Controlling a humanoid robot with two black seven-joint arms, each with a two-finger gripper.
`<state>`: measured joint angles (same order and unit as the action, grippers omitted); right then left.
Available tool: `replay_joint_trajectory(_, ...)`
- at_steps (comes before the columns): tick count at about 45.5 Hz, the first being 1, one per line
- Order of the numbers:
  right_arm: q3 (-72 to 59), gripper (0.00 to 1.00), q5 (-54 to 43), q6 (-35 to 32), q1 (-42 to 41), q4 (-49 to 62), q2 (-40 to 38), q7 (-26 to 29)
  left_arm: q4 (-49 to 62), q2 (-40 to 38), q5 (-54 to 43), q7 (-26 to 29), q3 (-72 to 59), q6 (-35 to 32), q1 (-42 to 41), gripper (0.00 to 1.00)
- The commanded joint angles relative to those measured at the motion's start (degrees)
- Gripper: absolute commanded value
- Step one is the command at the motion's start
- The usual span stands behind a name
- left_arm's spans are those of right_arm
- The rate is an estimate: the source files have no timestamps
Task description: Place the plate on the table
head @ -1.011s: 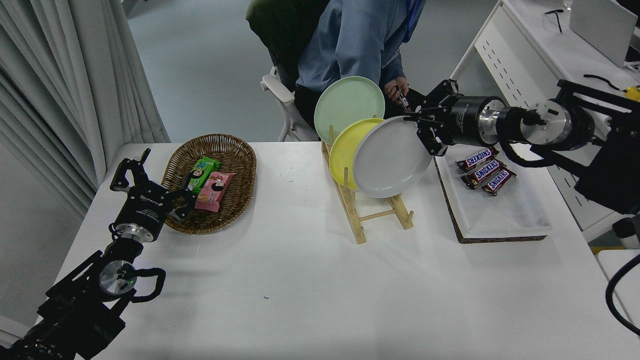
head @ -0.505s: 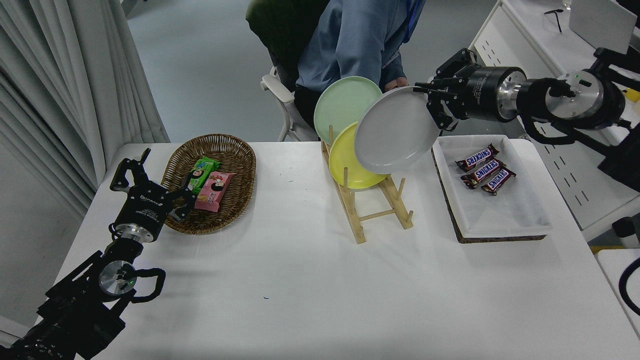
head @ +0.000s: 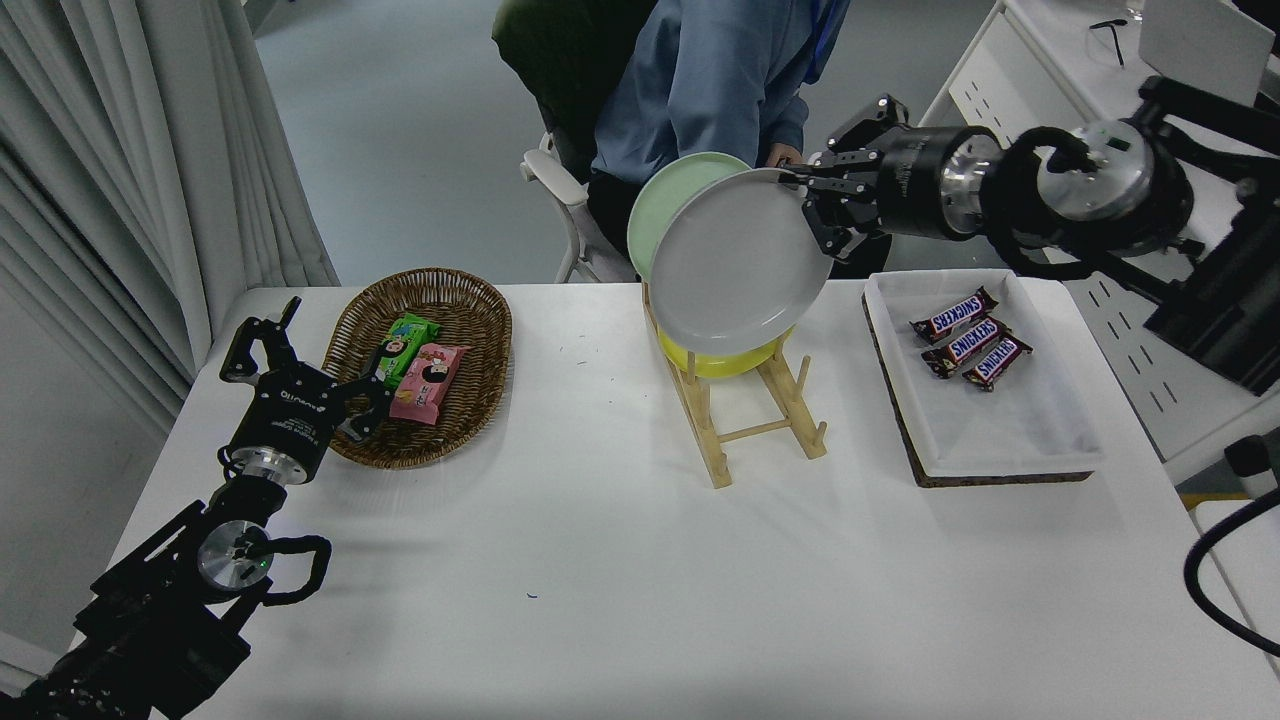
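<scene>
Plate (head: 735, 262): light grey, held in the air, tilted with its face toward the camera, above the far end of the wooden rack (head: 745, 400). Right tool (head: 812, 200): clamped on the plate's rim at about 2 o'clock, its arm entering from the right edge. The plate hides most of the green plate (head: 655, 200), which shows at its 10 o'clock, and most of the yellow plate (head: 715, 358), which shows at its 6 o'clock and stands in the rack. Desk (head: 600, 560): white, carrying the rack near its far middle. At the rack's 3 o'clock, a white tray (head: 1000, 420) with three Snickers bars (head: 968, 337). At the rack's 9 o'clock, a wicker basket (head: 440, 370) with two snack packets. Left tool (head: 300, 365): parked at the basket's near-left rim, fingers spread, gripping nothing. A seated person in blue (head: 700, 80) is at the plate's 12 o'clock, beyond the desk.
</scene>
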<state>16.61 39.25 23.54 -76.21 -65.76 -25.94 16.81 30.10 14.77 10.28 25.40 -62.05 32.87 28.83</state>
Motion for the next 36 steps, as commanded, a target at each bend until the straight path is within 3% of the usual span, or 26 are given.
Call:
replay_joint_trajectory(1,0.18,0.0,8.1,5.89,1.77,-0.42,4.49,-4.32,-0.04,0.0,0.0,0.0,0.0,0.0,0.0,1.0)
replay_joint_trajectory(14,-3.69,0.0,26.48,21.36,0.45,-0.51,9.85,-5.47,-0.04,0.0,0.0,0.0,0.0,0.0,0.0,1.0)
replay_joint_trajectory(36,-3.6,0.0,36.86,21.46,10.9,2.39,12.84,-5.03,0.05,0.0,0.0,0.0,0.0,0.0,0.0,1.0)
